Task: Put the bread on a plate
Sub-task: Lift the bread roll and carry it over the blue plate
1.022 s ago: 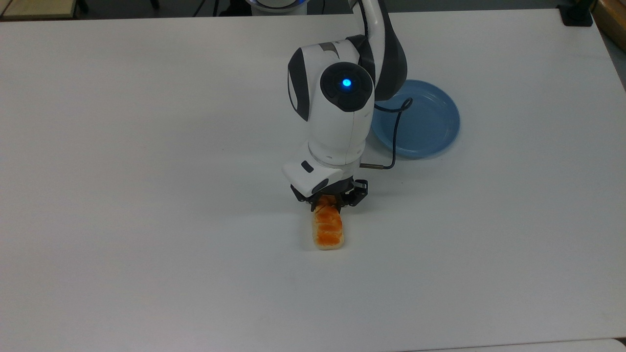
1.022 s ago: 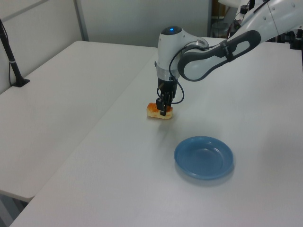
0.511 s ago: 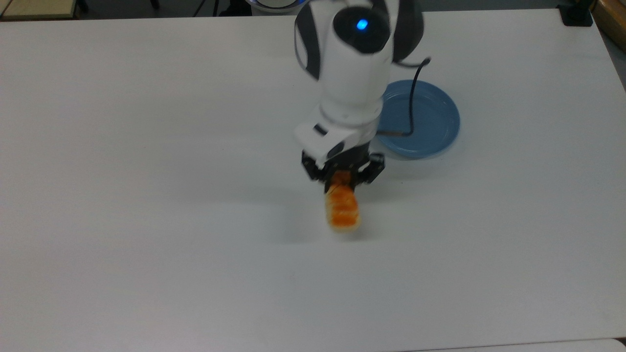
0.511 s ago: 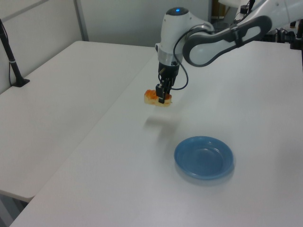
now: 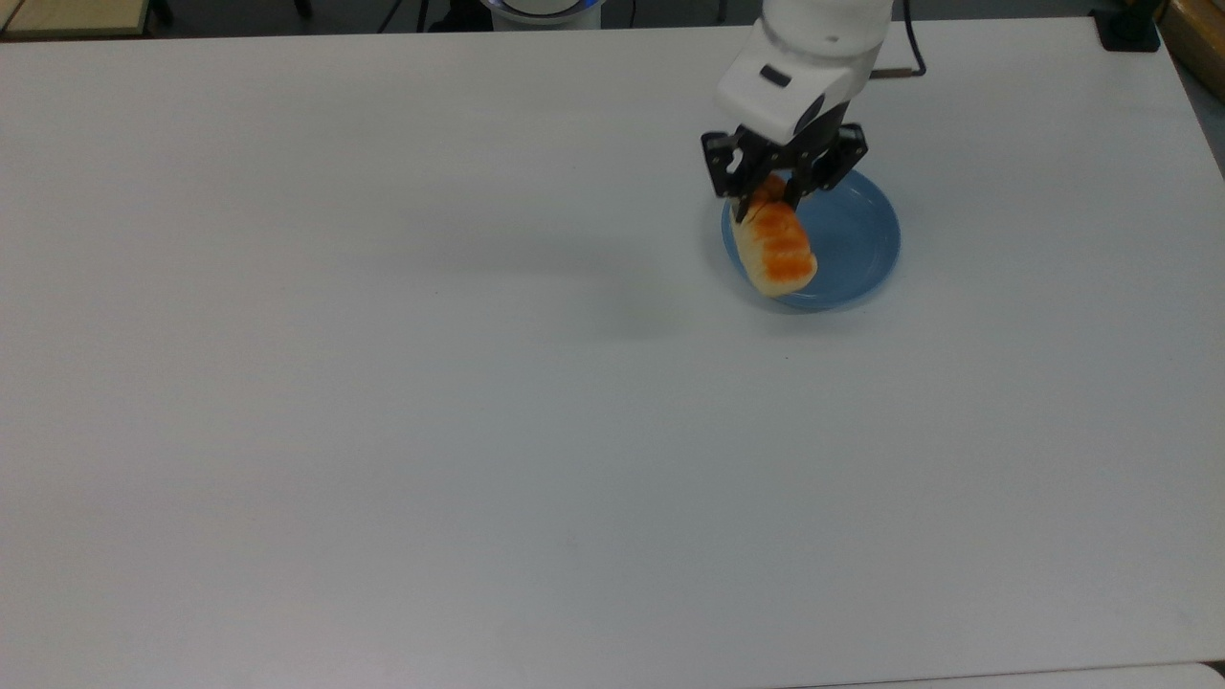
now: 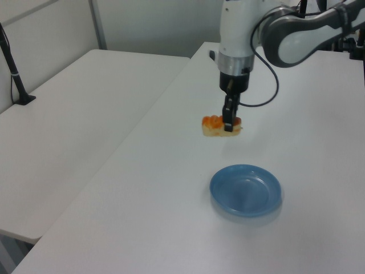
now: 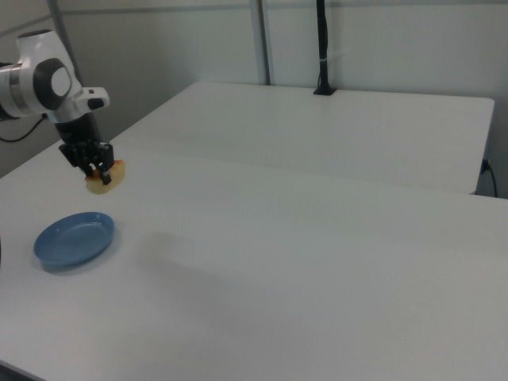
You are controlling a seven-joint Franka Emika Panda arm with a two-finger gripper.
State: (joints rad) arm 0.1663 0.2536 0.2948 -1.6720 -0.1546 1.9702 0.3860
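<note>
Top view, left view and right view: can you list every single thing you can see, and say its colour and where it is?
bread: one, cream with an orange-brown top, held in the air above the plate.
plate: one, light blue, flat on the table, nothing on it yet.
table: one, white, under everything.
second table: one, white, at the left view's left.
black pole: one, standing at the far edge in the right view.
arm: one, white and grey.
gripper: one, black, shut on one end of the bread.

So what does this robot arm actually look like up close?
A smooth white arm with rounded dark grey joint sections. It ends in a small black two-finger pincer under a white wrist block, and a thin black cable loops alongside.
</note>
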